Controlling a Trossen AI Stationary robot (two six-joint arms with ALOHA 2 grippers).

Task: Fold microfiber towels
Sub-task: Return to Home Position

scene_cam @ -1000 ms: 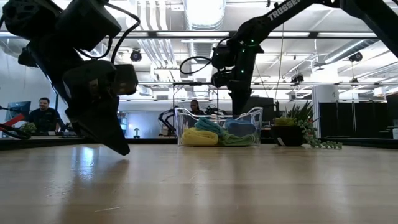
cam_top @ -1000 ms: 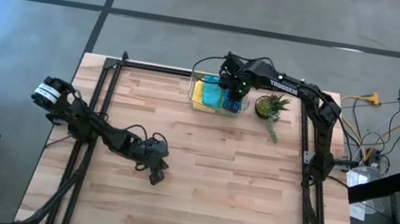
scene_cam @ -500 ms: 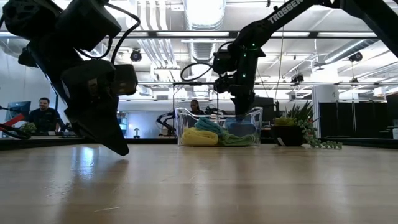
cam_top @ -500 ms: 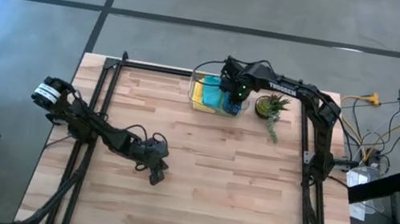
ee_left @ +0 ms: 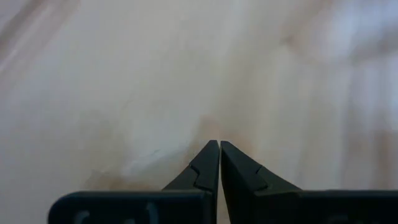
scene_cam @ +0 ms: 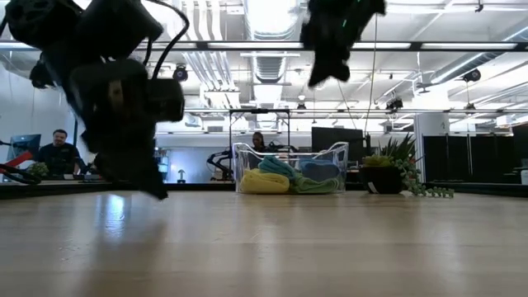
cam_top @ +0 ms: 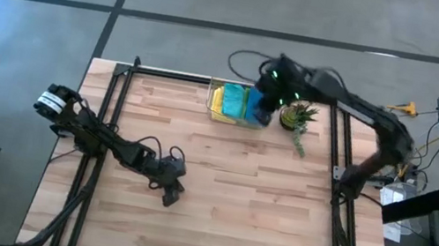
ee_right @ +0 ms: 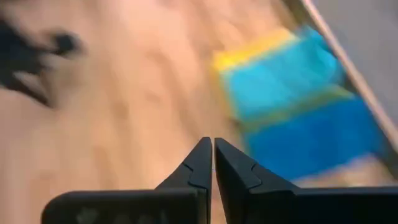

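Note:
The microfiber towels lie bunched together in a clear bin [cam_top: 240,107] at the table's far edge. I see a yellow one [scene_cam: 264,183], a teal one [scene_cam: 276,167], a blue one [scene_cam: 320,171] and a lime green one [scene_cam: 318,186]. My right gripper [scene_cam: 318,80] hangs high above the bin, shut and with nothing in it. Its wrist view shows the yellow [ee_right: 255,48], teal [ee_right: 280,74] and blue [ee_right: 317,140] towels below. My left gripper [cam_top: 172,194] is shut and empty, slanting down just above the bare wood on the left half of the table.
A small potted plant [cam_top: 299,118] stands just right of the bin. Black frame rails [cam_top: 103,121] run along the table's left, right and far edges. Bare wood [cam_top: 242,198] stretches from the bin to the near edge. People sit in the room beyond the table.
My right gripper has risen quickly from just above the towels in the bin to well above it, tipping as it went. It stayed shut and took nothing along. The towels lie as before. My left gripper has turned a little in place.

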